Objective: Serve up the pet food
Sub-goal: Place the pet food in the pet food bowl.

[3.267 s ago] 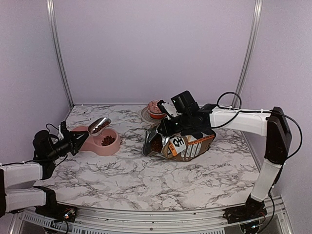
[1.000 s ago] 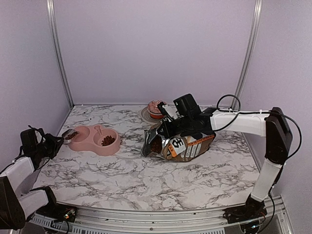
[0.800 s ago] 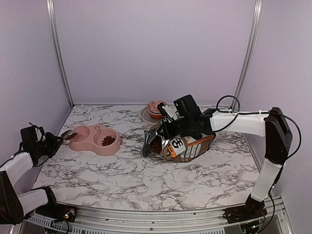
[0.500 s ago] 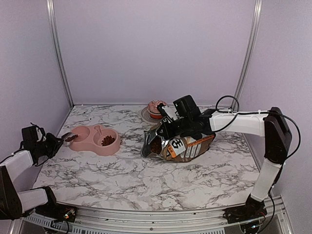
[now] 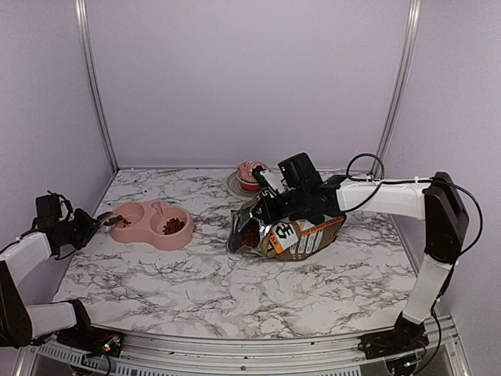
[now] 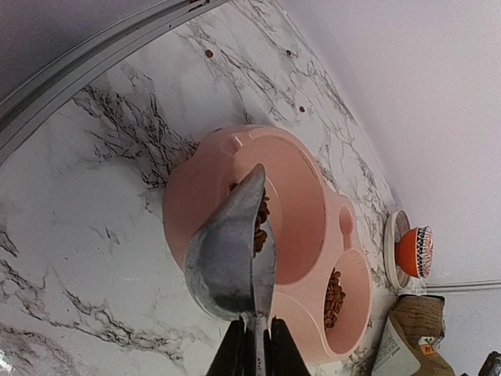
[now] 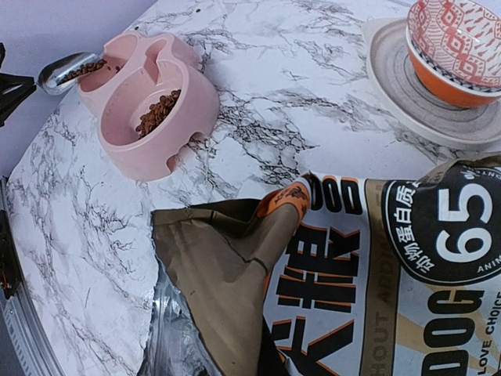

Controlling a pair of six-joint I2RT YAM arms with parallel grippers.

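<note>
My left gripper (image 6: 252, 348) has its jaws pressed onto the thin handle of a metal scoop (image 6: 231, 262), which reaches out straight ahead of my fingers. The scoop lies turned on its side, its mouth at the rim of the pink double bowl (image 6: 307, 160), over the compartment nearer that arm. A small load of pet food (image 6: 261, 222) sits in the scoop's hollow, just beyond my fingertips; I cannot tell whether any pellets already lie in the compartment under it. The other compartment holds a loose heap of the same brown pellets, further out from these jaws. The bowl stands on the marble table (image 5: 235, 290), towards its left edge.

My right gripper (image 5: 264, 207) has its jaws fully together at the top edge of the printed bag (image 5: 301, 233), which lies on its side near the middle of the table with its torn mouth gaping towards the bowl. More pellets show inside that mouth, just below these jaws. Behind the bag stands an orange patterned cup (image 7: 462, 55) on a grey saucer (image 7: 407, 106)
</note>
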